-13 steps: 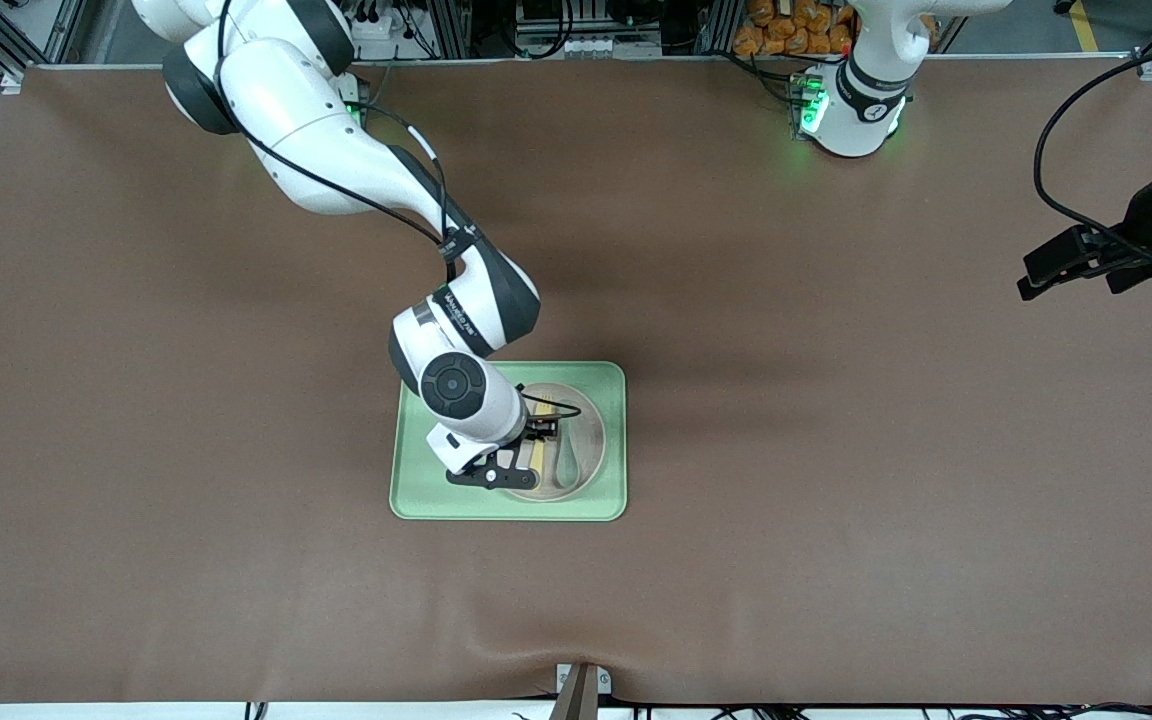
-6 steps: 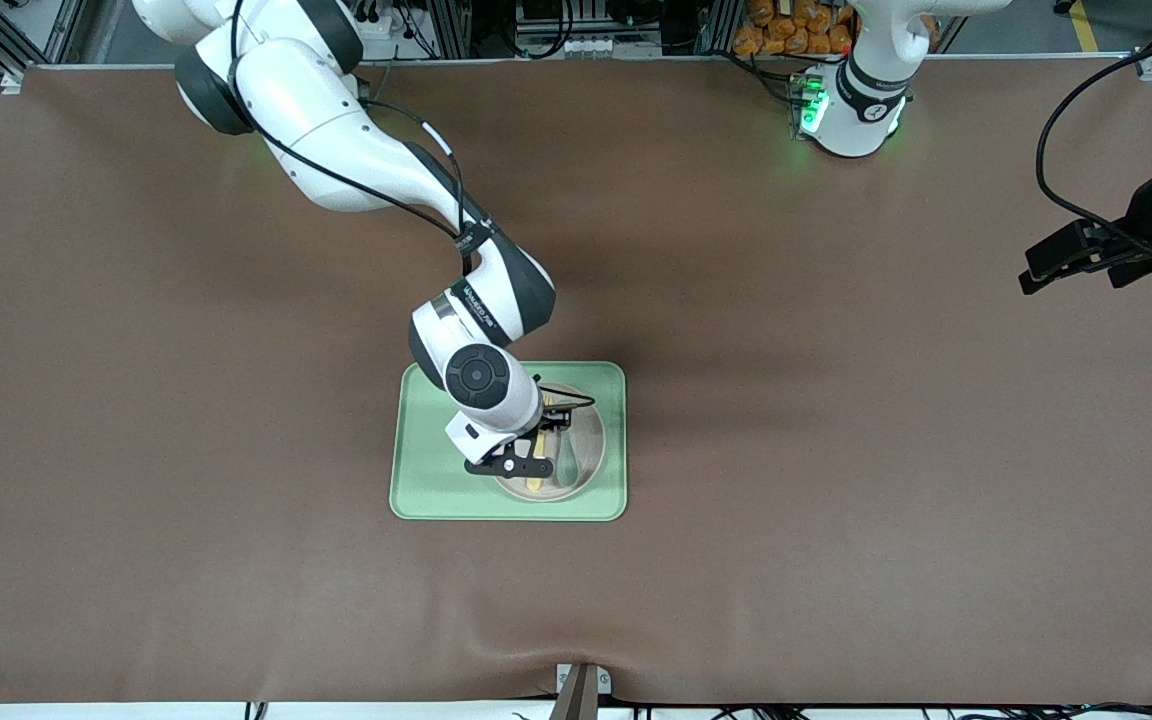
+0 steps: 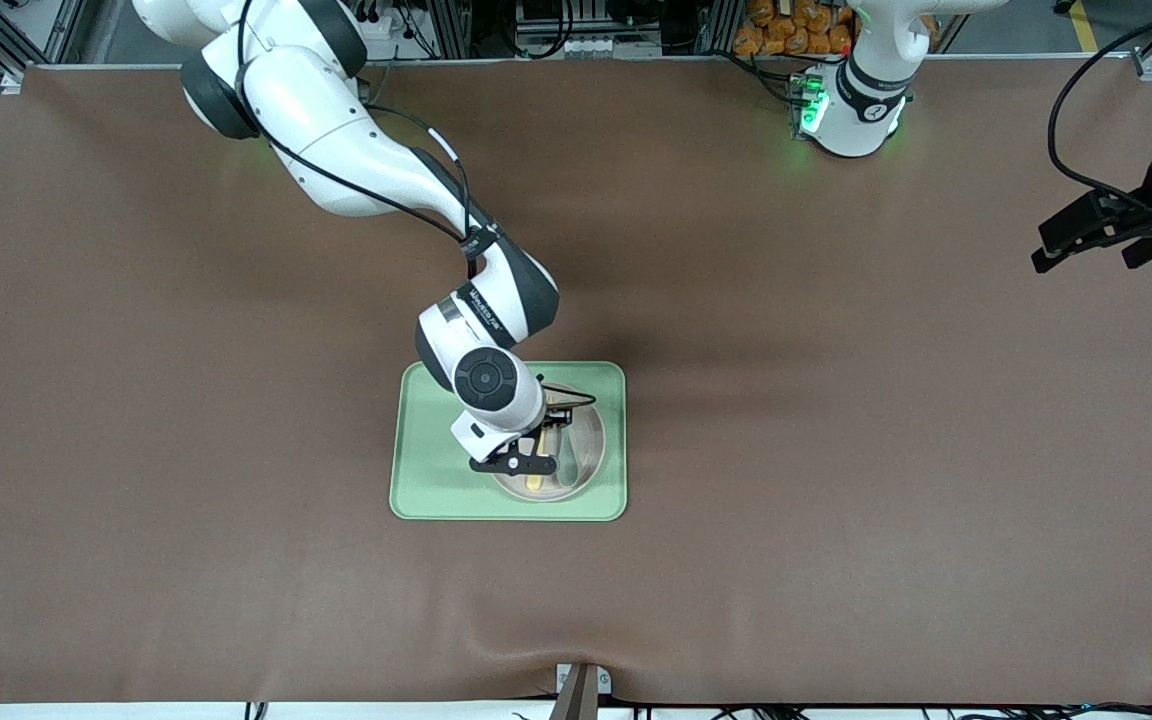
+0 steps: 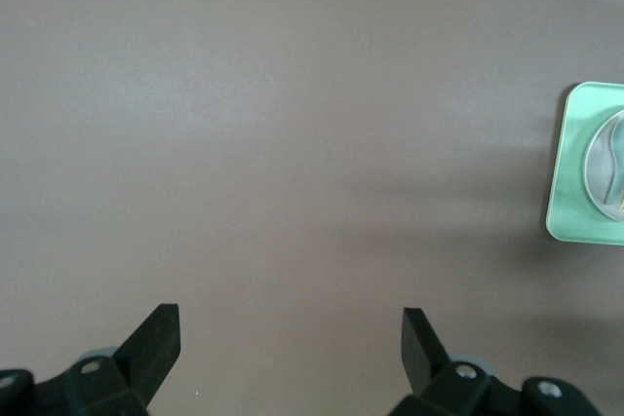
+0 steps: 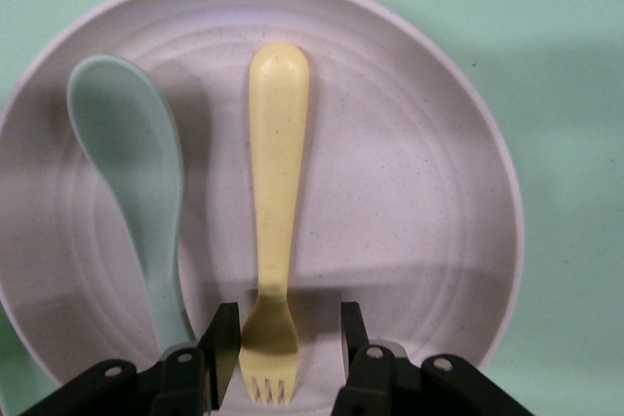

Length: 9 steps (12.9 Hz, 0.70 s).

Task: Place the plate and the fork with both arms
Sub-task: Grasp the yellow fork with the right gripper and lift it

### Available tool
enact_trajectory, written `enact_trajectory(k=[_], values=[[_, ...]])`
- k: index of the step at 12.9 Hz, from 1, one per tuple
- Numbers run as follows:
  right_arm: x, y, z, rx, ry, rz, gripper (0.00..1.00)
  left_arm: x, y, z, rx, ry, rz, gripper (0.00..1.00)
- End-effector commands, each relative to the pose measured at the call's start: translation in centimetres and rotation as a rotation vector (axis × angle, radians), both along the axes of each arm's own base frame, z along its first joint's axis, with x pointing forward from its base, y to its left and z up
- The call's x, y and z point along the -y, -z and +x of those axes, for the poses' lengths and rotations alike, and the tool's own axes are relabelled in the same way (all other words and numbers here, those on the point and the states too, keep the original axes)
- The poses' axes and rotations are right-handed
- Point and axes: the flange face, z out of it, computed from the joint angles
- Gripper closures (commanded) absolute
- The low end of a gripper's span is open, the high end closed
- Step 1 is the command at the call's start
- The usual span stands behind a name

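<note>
A: How will the fork (image 5: 276,231) handle?

B: By the look of it, pale-yellow plastic: light, stiff, probably a bit slick. It lies flat in the plate (image 5: 419,192), just beside a grey-green spoon (image 5: 136,192), so I'd pinch it across the narrow neck above the tines, where there is room on both sides.

A: Is that where the right end effector (image 5: 283,348) is?

B: Yes. Its fingers (image 5: 222,343) straddle that neck, partly closed, a sliver of gap showing on each side (I can't say they're touching it, so I wouldn't call it gripped).

A: And the plate?

B: Matte, speckled beige, shallow and rigid, likely light too. It sits in the green tray (image 3: 416,480), at the tray's end toward the left arm, mid-table (image 3: 836,500). The rim is the only real handhold.

A: The left end effector (image 4: 291,338)?

B: Wide open over bare table at its own end, waiting.

A: Any writing?

B: A small label on the right arm's wrist, too small to read. Nothing on the fork, plate or tray.
</note>
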Motion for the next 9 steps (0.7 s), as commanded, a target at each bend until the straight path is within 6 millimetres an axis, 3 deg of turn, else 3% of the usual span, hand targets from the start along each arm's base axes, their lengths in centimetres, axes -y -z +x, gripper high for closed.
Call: enact_trajectory(k=[1, 6, 9], values=[[-0.79, -0.01, -0.27, 0.017, 0.003, -0.019, 0.51, 0.36, -0.15, -1.07, 0.013, 0.001, 0.025, 0.0], [-1.2, 0.65, -0.75, 0.012, 0.018, -0.031, 0.54, 0.3, -0.89, -1.16, 0.028, 0.002, 0.023, 0.0], [-1.49, 0.79, -1.01, 0.017, 0.005, -0.043, 0.63, 0.3, -0.72, -1.27, 0.016, 0.009, 0.024, 0.0]])
